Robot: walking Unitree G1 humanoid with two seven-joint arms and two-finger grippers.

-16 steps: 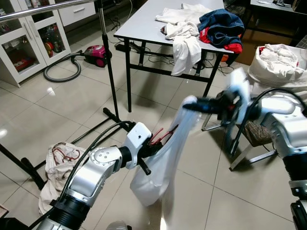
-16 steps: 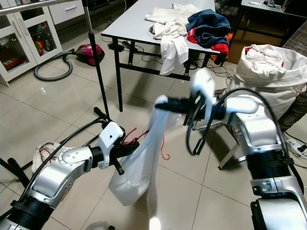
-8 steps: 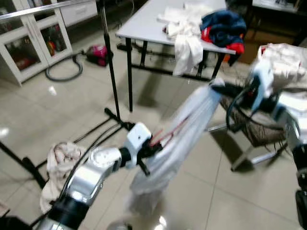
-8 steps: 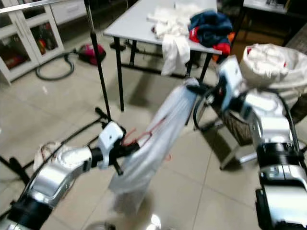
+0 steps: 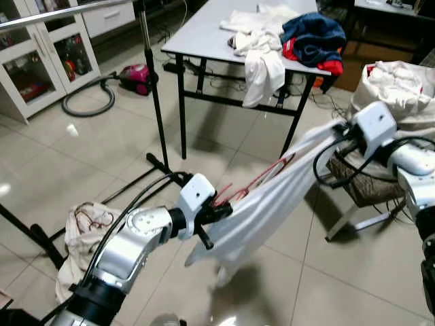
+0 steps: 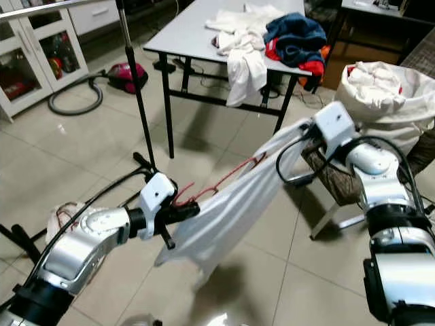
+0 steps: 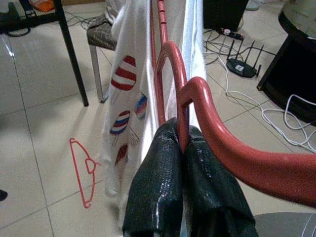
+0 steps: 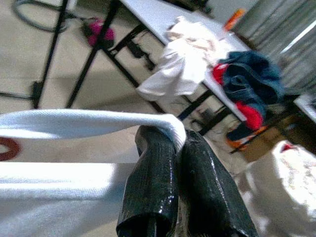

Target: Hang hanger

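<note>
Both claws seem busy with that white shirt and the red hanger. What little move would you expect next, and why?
Probably the right claw eases the white shirt further over the red hanger. The left claw pinches the hanger, the cloth is stretched between them, and the hanger is part inside.

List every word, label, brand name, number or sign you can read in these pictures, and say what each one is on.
There is no readable text in these pictures.
White garment, stretched between the left gripper and the right gripper: striped printed motifs, no letters.
Bottles in the glass-door cabinet: any labels are too small to read.
Red vacuum cleaner: no legible brand mark.
</note>
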